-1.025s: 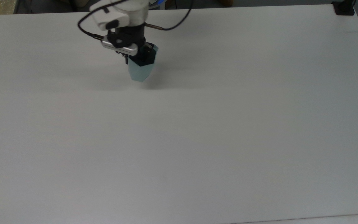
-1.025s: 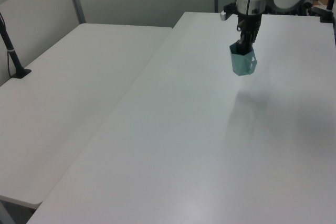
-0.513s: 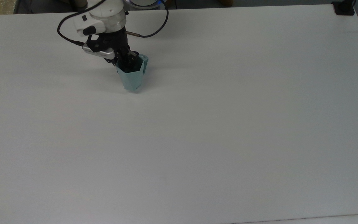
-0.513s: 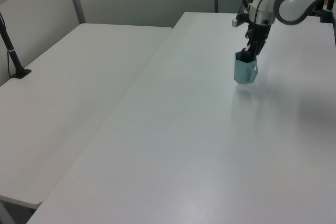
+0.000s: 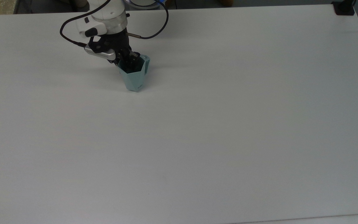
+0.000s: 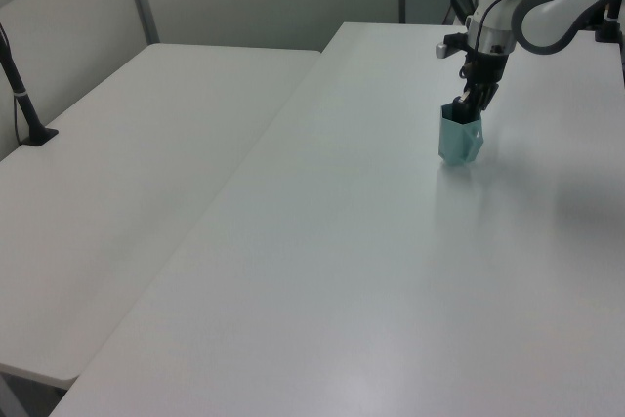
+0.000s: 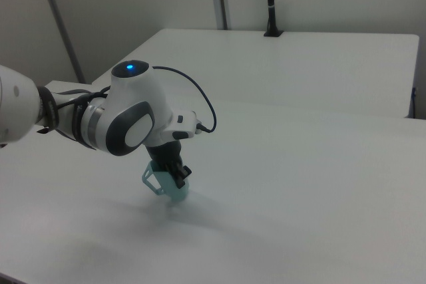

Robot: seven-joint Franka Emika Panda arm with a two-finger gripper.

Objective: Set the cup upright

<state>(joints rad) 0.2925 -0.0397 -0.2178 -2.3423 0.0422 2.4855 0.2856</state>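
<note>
The pale teal faceted cup [image 5: 134,80] stands mouth-up at the back left of the white table [image 5: 216,124] in the top view, its base at the table surface and its handle [image 5: 146,64] toward the top view's right. My gripper [image 5: 129,61] reaches down into the mouth and is shut on the cup's rim, one finger inside and one outside. In the left view the cup [image 6: 459,143] sits under the gripper [image 6: 473,106]. In the right view the cup [image 7: 170,190] leans slightly below the gripper [image 7: 176,176].
A black cable [image 5: 154,29] loops from the wrist over the table's back edge. A black clamp [image 5: 343,7] sits at the top view's far right corner. A second white table [image 6: 137,163] adjoins on the left view's left.
The gripper has lowered the cup from the air to the table surface, shifted it toward the top view's left, and turned it closer to upright. Over the last half second it barely moved.
</note>
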